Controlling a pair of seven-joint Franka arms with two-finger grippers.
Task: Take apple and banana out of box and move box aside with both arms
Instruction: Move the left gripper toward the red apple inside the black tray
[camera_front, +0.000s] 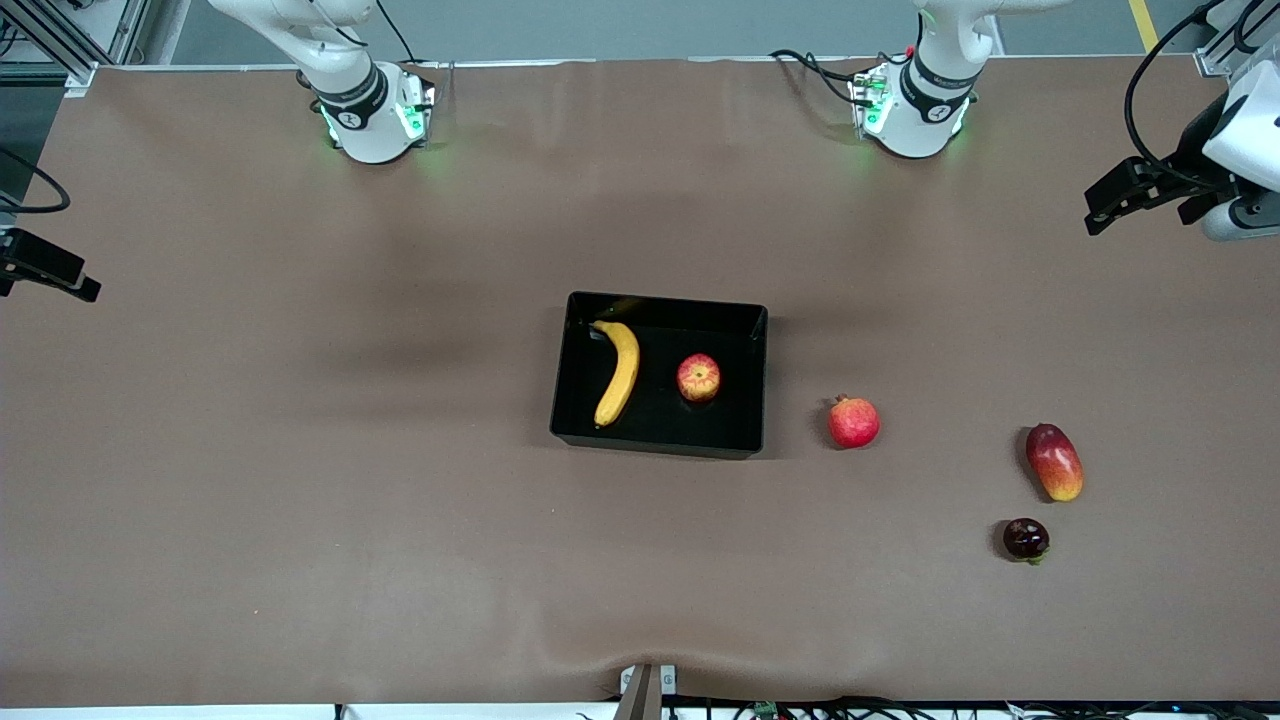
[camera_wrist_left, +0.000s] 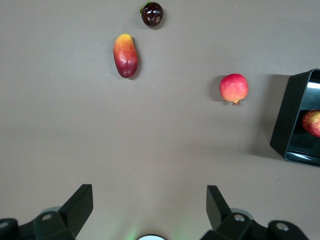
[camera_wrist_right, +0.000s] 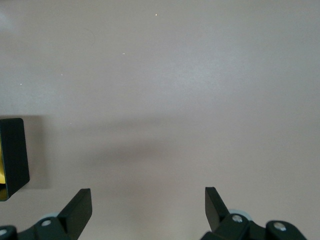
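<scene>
Both claws stand wide and empty. Front view: left claw (camera_front: 1110, 205) hangs over the left arm's end of the worktop (camera_front: 300, 450); the right claw barely shows at the other edge. Mid-worktop sits the box (camera_front: 660, 300), holding banana (camera_front: 618, 372) and apple (camera_front: 698, 377) apart, so each can likely be picked singly.

Left wrist view: the left claw's fingers (camera_wrist_left: 77, 205) hover over bare surface, near pomegranate (camera_wrist_left: 233, 88), mango (camera_wrist_left: 125, 55) and a dark fruit (camera_wrist_left: 152, 14).

Right wrist view: right claw (camera_wrist_right: 148, 205) hovers over open surface beside the box corner, seemingly free room for sliding it aside.
</scene>
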